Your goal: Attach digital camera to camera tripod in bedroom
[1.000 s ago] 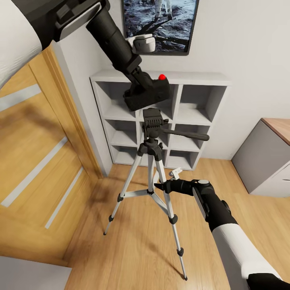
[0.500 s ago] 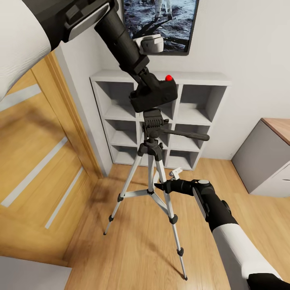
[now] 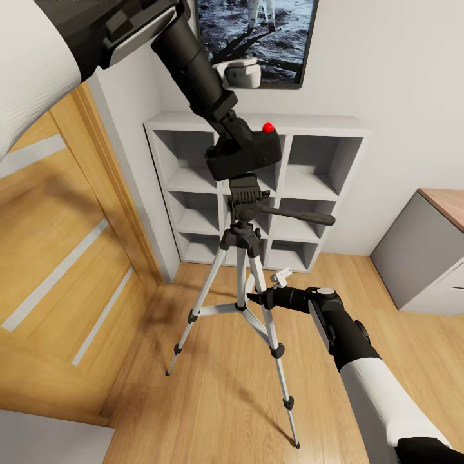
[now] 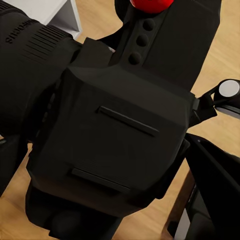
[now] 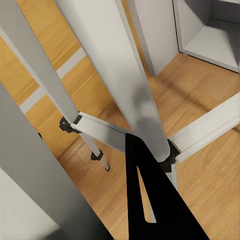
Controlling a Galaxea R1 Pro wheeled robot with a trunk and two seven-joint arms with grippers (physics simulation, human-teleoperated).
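Head view: left tool [image 3: 235,138] at upper centre of frame, clamped on the digital camera [image 3: 248,154], red button up; camera base sits just above the black head of the camera tripod [image 3: 243,193]. Right tool [image 3: 258,299] at lower centre, beside a tripod leg; cannot tell whether it is apart or together. Tripod stands on the wood floor [image 3: 212,399] before the white shelving [image 3: 316,167].

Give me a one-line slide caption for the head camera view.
Left gripper holds the digital camera just above the camera tripod head while the right gripper is beside a leg.
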